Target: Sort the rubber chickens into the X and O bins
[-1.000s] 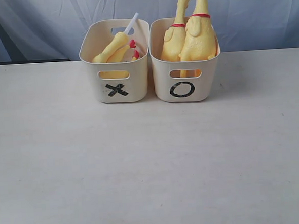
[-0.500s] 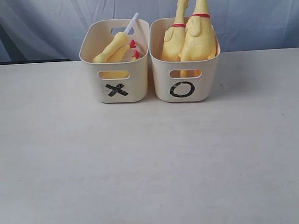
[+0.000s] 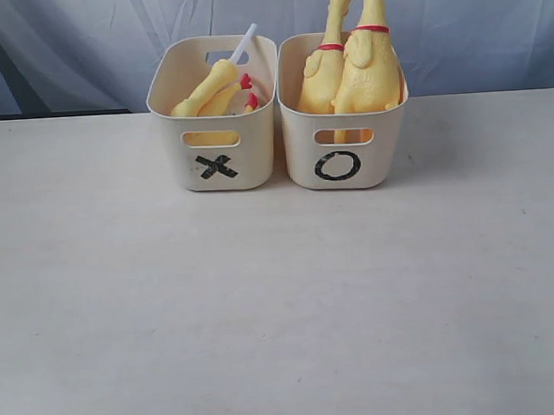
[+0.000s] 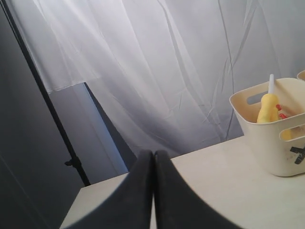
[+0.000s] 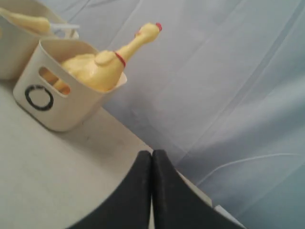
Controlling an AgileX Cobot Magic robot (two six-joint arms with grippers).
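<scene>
In the exterior view, two cream bins are set side by side, touching, at the far side of the pale tabletop (image 3: 283, 301), in front of a light curtain (image 3: 473, 26). The X bin (image 3: 217, 145) is placed on the left and the O bin (image 3: 343, 138) on the right. The smaller rubber chickens (image 3: 215, 87) are laid tilted inside the X bin, with red parts seen at its inner right side and a thin white stick (image 3: 243, 42) poking above the rim. The large rubber chickens (image 3: 370, 70) are stood upright in the O bin, their necks and red neck bands raised well above its rim. In the left wrist view, the left tool (image 4: 153, 155) is seen with its dark fingers pressed together and nothing gripped; it is held above the tabletop, well apart from the X bin (image 4: 267, 138), in which one yellow chicken and the white stick are visible. In the right wrist view, the right tool (image 5: 152, 155) is likewise closed tight on nothing, well apart from the O bin (image 5: 71, 107), from which one large chicken's neck and red-tipped head are angled outward.
</scene>
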